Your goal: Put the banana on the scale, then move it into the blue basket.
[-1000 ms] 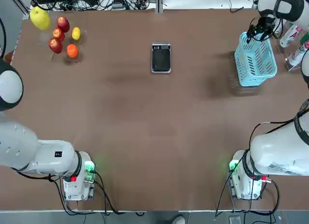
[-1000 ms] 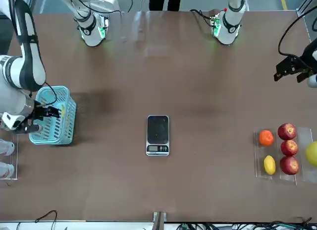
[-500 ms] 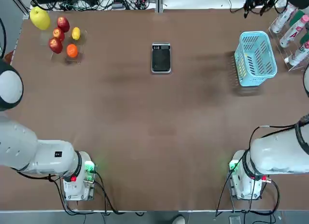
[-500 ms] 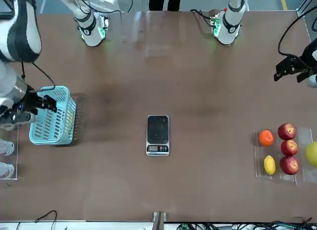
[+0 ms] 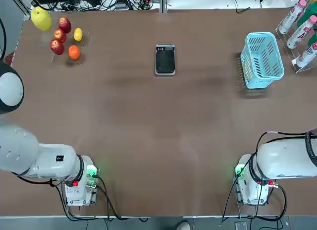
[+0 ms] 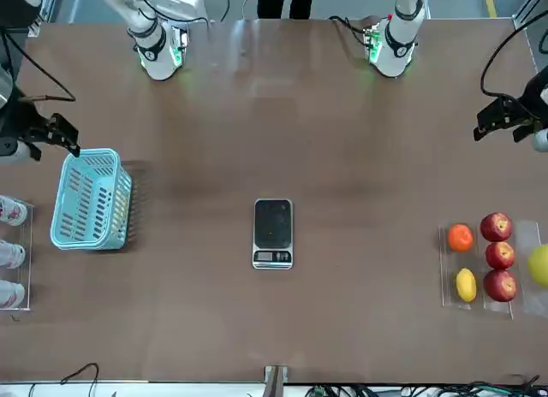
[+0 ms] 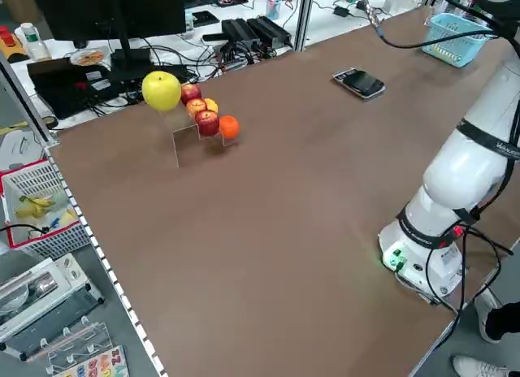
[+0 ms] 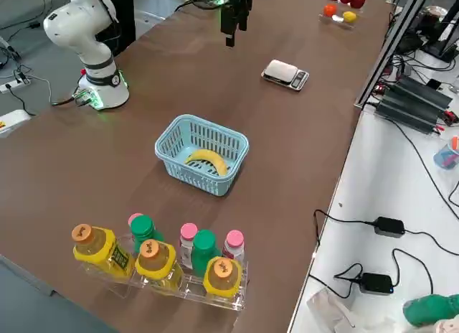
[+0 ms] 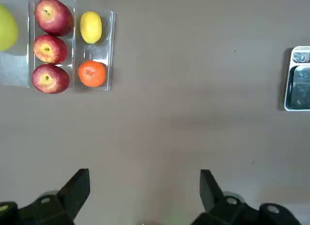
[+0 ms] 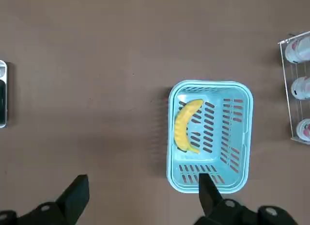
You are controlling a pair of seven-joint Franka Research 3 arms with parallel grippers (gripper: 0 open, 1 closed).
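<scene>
Blue basket [image 10: 210, 136] at far right, banana [image 10: 185, 124] lying inside; scale [image 5: 165, 59] bare at far centre. Right gripper [image 10: 140, 198] spread, empty, raised above basket; left gripper [image 9: 143, 193] spread, idle. Both steps apparently done; only parking left.

The right end effector [image 6: 60, 133], which a second ago sits low at the far rim of the blue basket [image 6: 90, 200], now hangs clear of it, nearer the robot's own side, fingers apart and empty. In the overhead picture it is no longer in view at all.
</scene>
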